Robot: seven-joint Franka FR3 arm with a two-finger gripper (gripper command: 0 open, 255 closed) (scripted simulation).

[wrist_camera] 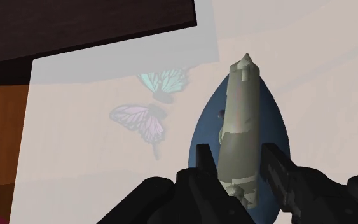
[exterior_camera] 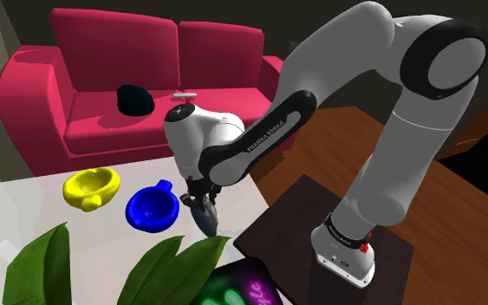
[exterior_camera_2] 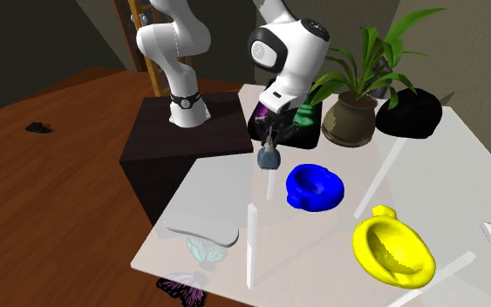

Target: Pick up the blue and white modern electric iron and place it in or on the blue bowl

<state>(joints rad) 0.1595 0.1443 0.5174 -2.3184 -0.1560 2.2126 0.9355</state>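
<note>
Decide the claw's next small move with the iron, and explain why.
Probably swing the iron sideways to above the blue bowl: the claw appears shut on it, and the bowl sits empty close beside it.

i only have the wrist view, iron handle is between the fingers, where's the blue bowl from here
Observer: The blue bowl sits on the table, just to the second exterior view's right of the iron that the end effector holds. The bowl and the iron are close but apart.
Operator: anything in it
Observer: No, in the shoulder view its hollow looks empty.
Operator: what else is near it
Observer: A yellow bowl stands on the far side of the blue bowl from the iron, to the shoulder view's left, and does not touch it.
</note>
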